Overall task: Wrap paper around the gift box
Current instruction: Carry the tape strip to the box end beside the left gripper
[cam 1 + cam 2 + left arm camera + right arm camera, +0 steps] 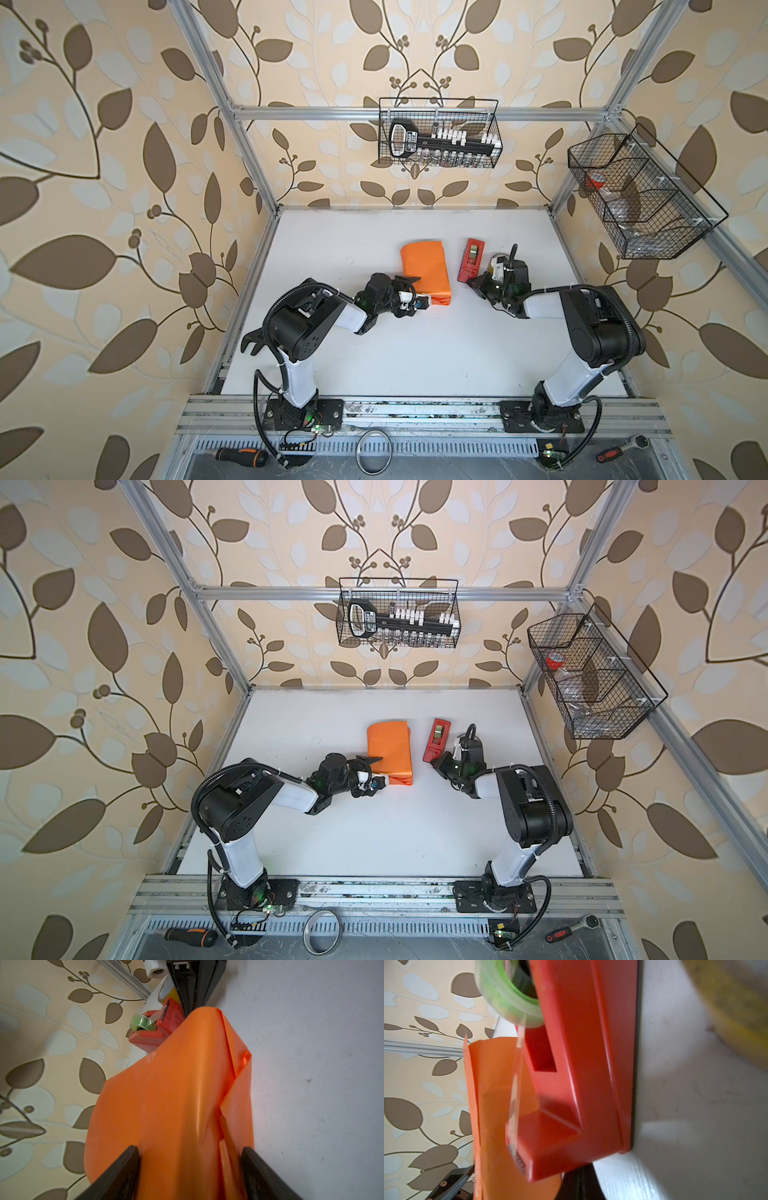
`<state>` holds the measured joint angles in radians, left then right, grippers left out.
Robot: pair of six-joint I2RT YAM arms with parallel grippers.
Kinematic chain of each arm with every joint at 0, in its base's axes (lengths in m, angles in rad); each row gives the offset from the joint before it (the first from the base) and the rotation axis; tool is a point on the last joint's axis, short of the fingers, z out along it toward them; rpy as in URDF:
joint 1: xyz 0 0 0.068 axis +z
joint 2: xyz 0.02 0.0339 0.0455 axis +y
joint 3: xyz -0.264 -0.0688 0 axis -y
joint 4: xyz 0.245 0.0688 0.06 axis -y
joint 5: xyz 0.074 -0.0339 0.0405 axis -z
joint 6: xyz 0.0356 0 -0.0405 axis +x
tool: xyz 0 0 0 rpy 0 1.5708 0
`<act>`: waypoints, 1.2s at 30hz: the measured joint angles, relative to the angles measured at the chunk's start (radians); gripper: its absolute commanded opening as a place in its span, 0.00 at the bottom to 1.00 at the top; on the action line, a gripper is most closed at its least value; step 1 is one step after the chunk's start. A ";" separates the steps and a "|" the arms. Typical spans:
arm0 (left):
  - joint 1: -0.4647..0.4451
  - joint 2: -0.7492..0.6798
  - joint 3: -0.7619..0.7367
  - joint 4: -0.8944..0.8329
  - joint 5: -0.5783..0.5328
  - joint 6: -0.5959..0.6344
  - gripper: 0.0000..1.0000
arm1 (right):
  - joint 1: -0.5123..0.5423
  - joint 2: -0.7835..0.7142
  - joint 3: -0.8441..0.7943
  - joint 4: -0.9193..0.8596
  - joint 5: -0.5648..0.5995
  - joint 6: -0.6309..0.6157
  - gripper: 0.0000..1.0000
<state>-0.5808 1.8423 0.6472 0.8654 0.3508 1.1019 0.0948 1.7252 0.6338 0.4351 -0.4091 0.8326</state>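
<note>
Left wrist view: the paper (166, 1095), orange side out, hides the gift box and lies central on the surface (415, 353), its long axis running front to back. The left tool (189, 1148), fingers wide, clamps its near end. Best, I'd judge, to hold firm while the closed right tool (473, 283) works the tape dispenser (471, 259) beside it.

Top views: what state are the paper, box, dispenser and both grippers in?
paper: folded into a bundle, orange side out.
box: not visible.
dispenser: upright beside the paper, tape loaded.
left gripper: jaws wide, clamped across the paper's near end.
right gripper: shut, tip at the dispenser's toothed end.
</note>
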 measured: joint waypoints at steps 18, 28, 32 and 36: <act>0.000 0.000 0.000 0.000 0.000 0.000 0.77 | 0.004 -0.303 -0.172 -0.100 0.040 -0.076 0.00; 0.000 0.000 0.000 0.000 0.000 0.000 0.77 | 0.217 -0.492 -0.270 -0.072 -0.069 -0.123 0.00; 0.000 0.000 0.000 0.000 0.000 0.000 0.77 | 0.324 -0.447 -0.270 0.010 -0.090 -0.122 0.00; 0.000 0.000 0.000 0.000 0.000 0.000 0.77 | 0.381 -0.367 -0.261 0.078 -0.097 -0.115 0.00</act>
<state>-0.5808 1.8420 0.6472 0.8654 0.3508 1.1019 0.4763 1.3582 0.3725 0.5133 -0.5060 0.7174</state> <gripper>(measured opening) 0.773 0.047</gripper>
